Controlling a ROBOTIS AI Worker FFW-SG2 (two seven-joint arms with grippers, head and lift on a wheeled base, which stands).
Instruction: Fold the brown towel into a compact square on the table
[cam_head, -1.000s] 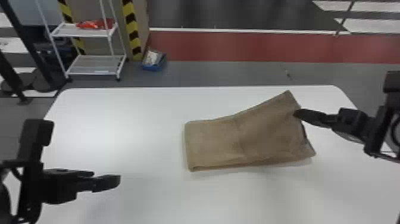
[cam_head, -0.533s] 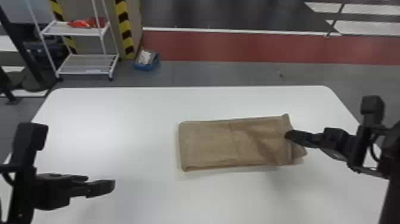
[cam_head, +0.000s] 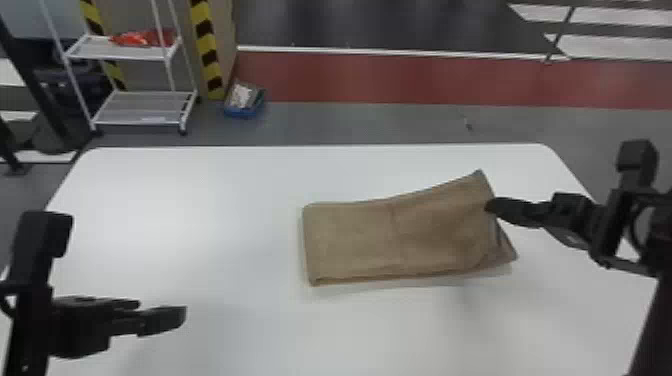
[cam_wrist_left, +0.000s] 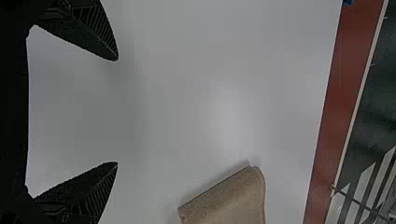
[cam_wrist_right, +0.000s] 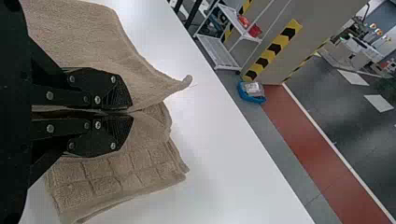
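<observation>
In the head view, the brown towel (cam_head: 360, 240) lies on the white worktop (cam_head: 240, 200), a bit to the right of the middle. It is folded into a long shape. Its long way runs from left to right, and its right end is pulled up, with one far corner poking away from the robot. The right pincer (cam_head: 492, 205) is at that right end, and it hides a little bit of the edge. The left pincer (cam_head: 161, 309) is over the worktop, well apart from the towel's left end. Both arms are cut off by the picture's sides. Behind, a blue bin (cam_head: 241, 113) sits on the floor, and the stuff inside is hard to make out.

In the left wrist view, the left pincer (cam_wrist_left: 117, 111) has its two fingers wide apart. One end of the towel pokes in, and the rest is cut off.

In the right wrist view, the right pincer (cam_wrist_right: 132, 112) is squeezed together on the towel. The pinched bit is hidden by the black fingers. More layers, with a pattern of squares, hang or lie beside it; I can't tell which.
</observation>
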